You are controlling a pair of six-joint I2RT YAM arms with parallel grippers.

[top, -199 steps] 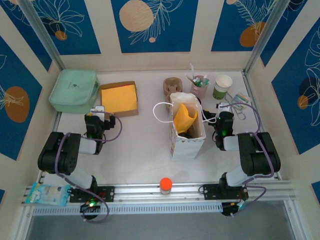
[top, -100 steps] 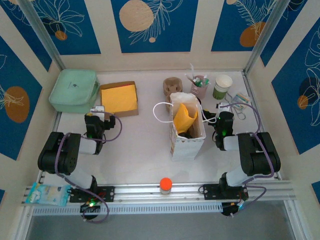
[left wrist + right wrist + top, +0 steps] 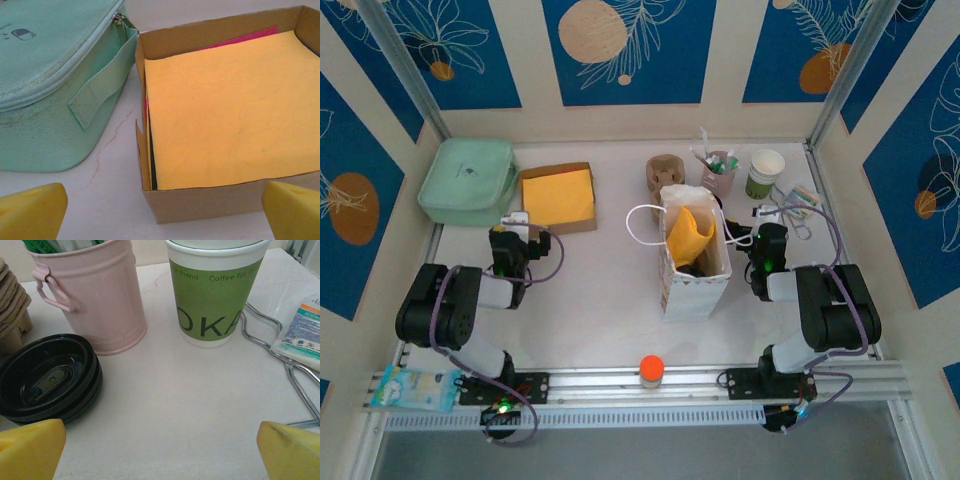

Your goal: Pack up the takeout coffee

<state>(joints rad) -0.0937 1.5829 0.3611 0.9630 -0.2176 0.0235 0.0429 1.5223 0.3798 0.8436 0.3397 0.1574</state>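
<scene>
A white paper bag (image 3: 695, 282) stands upright mid-table, with a yellow napkin (image 3: 687, 235) poking out of it. Below the napkin a dark round shape (image 3: 689, 266) lies inside the bag; it looks like the black lid of the takeout coffee, whose green side is hidden. My right gripper (image 3: 160, 450) hovers open over the table right of the bag, holding nothing. Ahead of it are a stack of loose black lids (image 3: 47, 377) and a lidless green-and-white cup (image 3: 217, 295). My left gripper (image 3: 160, 215) is open in front of a cardboard box (image 3: 210, 202).
The box holds yellow paper sheets (image 3: 230, 105), and a mint zip bag (image 3: 50, 85) lies to its left. A pink cup of sticks (image 3: 90, 292), brown cup carriers (image 3: 664, 172), wire tongs (image 3: 280, 347) and sachets (image 3: 302, 332) crowd the back right. An orange-capped object (image 3: 651, 369) sits on the front rail.
</scene>
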